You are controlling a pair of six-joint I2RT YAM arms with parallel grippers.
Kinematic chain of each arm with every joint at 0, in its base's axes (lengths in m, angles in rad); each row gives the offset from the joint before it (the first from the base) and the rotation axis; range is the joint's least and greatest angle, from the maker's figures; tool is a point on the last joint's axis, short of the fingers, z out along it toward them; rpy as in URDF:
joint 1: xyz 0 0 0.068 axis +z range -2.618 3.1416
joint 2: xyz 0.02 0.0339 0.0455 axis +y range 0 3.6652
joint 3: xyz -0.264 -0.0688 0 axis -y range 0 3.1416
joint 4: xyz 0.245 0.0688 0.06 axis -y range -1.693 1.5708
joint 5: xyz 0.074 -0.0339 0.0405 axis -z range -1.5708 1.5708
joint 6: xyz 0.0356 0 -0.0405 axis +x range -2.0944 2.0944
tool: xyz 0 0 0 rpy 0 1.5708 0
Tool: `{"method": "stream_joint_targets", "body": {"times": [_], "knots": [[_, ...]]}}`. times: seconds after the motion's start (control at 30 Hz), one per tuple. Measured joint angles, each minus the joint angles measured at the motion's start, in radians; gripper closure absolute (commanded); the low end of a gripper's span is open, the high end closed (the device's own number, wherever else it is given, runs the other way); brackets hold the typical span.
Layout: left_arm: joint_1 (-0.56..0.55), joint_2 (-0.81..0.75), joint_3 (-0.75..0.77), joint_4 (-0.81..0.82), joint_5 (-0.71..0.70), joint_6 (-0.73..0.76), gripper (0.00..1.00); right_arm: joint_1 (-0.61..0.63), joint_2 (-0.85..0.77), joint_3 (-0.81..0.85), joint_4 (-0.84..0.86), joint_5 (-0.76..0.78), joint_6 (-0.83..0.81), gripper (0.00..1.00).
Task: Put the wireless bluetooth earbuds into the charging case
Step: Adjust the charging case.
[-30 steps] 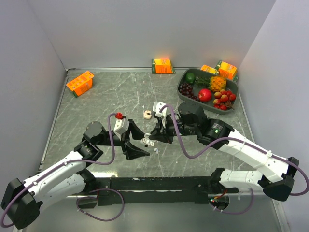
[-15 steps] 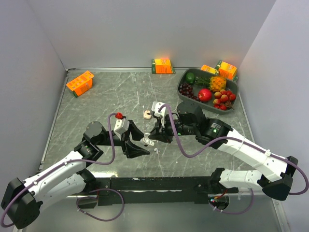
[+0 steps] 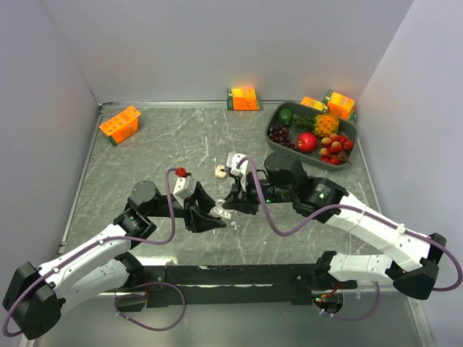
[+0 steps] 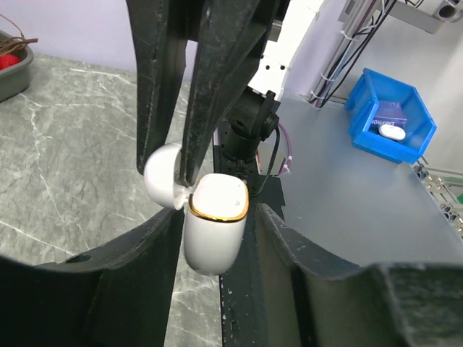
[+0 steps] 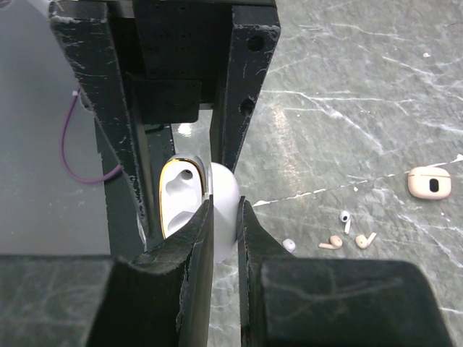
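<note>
The right gripper [image 5: 224,214] pinches shut on the lid [image 4: 163,175] of the open charging case [image 5: 181,199]. The left gripper [image 4: 217,220] hugs its body, but one cannot tell if it truly grips. The earbuds [image 5: 331,244] lie loose near the case. Uneven squeezing could twist it free.

- You see both arms reaching over the grey marbled table [image 3: 145,166], their black grippers meeting near its middle.
- The left gripper [image 3: 211,217] and the right gripper [image 3: 230,204] flank a small white rounded plastic charging case [image 3: 221,212] from opposite sides; from up here you cannot tell how the jaws stand.
- A tiny whitish earbud [image 3: 234,225] lies on the table just beside the case, on the near side.
- A pale-beige rounded case [image 3: 219,171] sits apart, farther back.
- At the far right, a dark grey oblong tray [image 3: 286,152] holds mixed fruit [image 3: 307,142].
- Four orange cartons stand along the back: one far left [image 3: 119,123], one centre [image 3: 243,97], two behind the tray [image 3: 338,105] [image 3: 312,103].
</note>
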Motion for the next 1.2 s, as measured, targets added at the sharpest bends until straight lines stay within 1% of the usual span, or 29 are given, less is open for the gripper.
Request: {"method": "stream_joint_targets", "body": {"times": [0.13,0.3,0.33,0.43,0.57,0.6,0.63,0.7,0.73,0.8,0.83,0.9,0.93,1.03,1.2], "knots": [[0.000,0.003,0.000,0.000,0.000,0.000,0.57,0.009,0.002,0.000,-0.001,0.001,-0.002,1.00],[-0.001,0.002,0.000,0.003,0.003,-0.007,0.70,0.024,0.011,0.000,-0.002,0.019,-0.014,1.00],[-0.003,0.002,0.000,0.002,0.003,-0.008,0.74,0.025,0.014,0.000,-0.002,0.022,-0.016,1.00],[-0.003,0.002,0.000,-0.001,0.002,-0.014,0.81,0.027,0.014,0.000,-0.002,0.030,-0.019,1.00],[-0.003,0.001,-0.001,-0.002,-0.001,-0.013,0.85,0.028,0.014,0.000,-0.002,0.034,-0.019,1.00],[-0.003,0.000,-0.002,-0.002,-0.001,-0.013,0.87,0.028,0.014,0.000,-0.002,0.034,-0.019,1.00],[-0.003,-0.002,-0.003,-0.001,-0.002,-0.012,0.92,0.029,0.014,0.000,-0.002,0.034,-0.019,0.99],[-0.003,-0.012,-0.012,0.005,-0.008,-0.008,0.97,0.031,0.014,0.000,-0.002,0.033,-0.018,0.94],[-0.004,-0.020,-0.017,0.006,-0.012,-0.001,0.99,0.033,0.014,0.000,-0.002,0.032,-0.018,0.89],[-0.009,-0.038,-0.027,0.006,-0.021,0.018,0.99,0.035,0.014,0.000,0.002,0.029,-0.017,0.80],[-0.012,-0.050,-0.032,0.003,-0.029,0.035,0.99,0.035,0.013,0.000,0.005,0.026,-0.016,0.72],[-0.018,-0.072,-0.035,-0.011,-0.045,0.069,0.99,0.038,0.011,0.000,0.013,0.018,-0.007,0.64],[-0.019,-0.082,-0.035,-0.020,-0.054,0.090,0.99,0.039,0.008,0.000,0.018,0.016,0.000,0.57],[-0.020,-0.107,-0.035,-0.069,-0.095,0.163,0.99,0.039,-0.012,0.000,0.015,0.013,0.019,0.49],[-0.032,-0.138,-0.036,-0.162,-0.188,0.281,0.99,0.025,-0.051,0.000,0.027,-0.004,0.068,0.45]]}}
